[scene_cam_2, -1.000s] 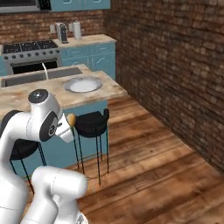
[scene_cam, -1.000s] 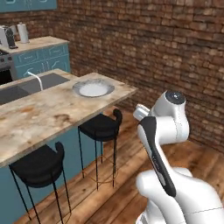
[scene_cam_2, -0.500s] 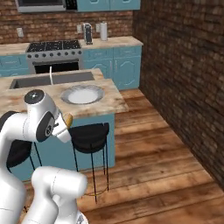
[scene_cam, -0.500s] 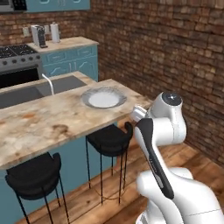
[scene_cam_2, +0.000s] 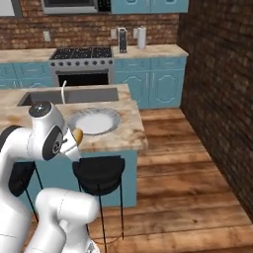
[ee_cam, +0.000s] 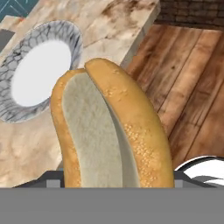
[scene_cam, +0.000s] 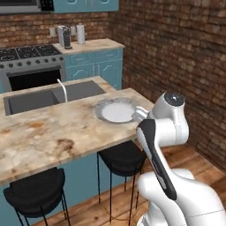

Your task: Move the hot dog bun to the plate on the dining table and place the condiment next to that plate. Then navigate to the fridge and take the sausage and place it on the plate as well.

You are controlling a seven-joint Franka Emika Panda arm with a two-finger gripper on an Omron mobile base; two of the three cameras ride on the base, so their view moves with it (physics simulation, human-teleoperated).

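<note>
The golden-tan oblong hot dog bun (ee_cam: 109, 131) with its paler split side facing the hand camera sits right in the two-finger gripper (ee_cam: 114, 177), whose jaws are closed on its near end. The finger tips show on either side of the bread at the bottom of the hand view. The bun's long axis runs straight out along the gripper, its free, rounded end pointing away from the hand, and the split runs the length of it. In the right base view the bun's tan end (scene_cam_2: 77, 134) peeks out beside the white arm, held in the air just off the near edge of the long island dining table with the beige-brown marbled stone top (scene_cam_2: 129, 134).

Beyond the bun's tip, the wide round plate with grey rim and white centre (ee_cam: 39, 72) lies flat on that table, near its corner; bun and plate are apart. The same plate (scene_cam: 115, 110) shows just beside the arm's wrist in the left base view.

Farther back, an inset grey sink (scene_cam: 48, 96) is set into the table.
</note>
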